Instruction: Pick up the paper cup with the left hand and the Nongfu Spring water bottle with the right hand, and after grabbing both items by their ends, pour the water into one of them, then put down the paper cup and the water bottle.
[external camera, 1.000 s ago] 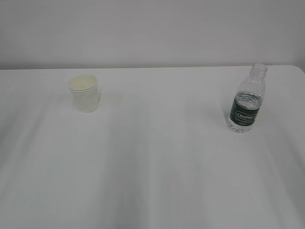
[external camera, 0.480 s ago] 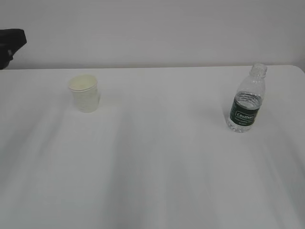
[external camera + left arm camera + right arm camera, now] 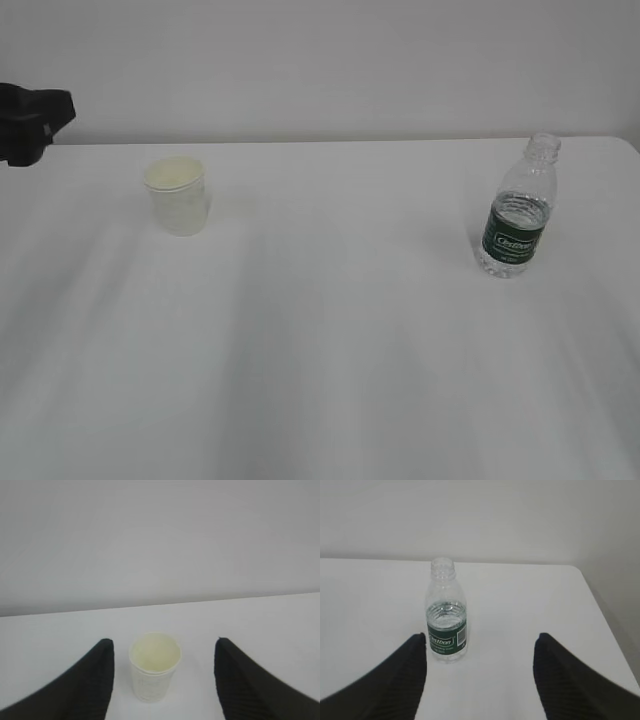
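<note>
A plain white tabletop (image 3: pixel 330 340) fills most of the exterior view, smooth and faintly streaked with soft shadows. Behind it rises a bare pale wall (image 3: pixel 330 60), meeting the tabletop's far edge. At the right, the tabletop ends in a rounded corner.

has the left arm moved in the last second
Yes. The left hand has come in from the left edge of the exterior view toward the paper cup, which stands where it did on the table.
</note>
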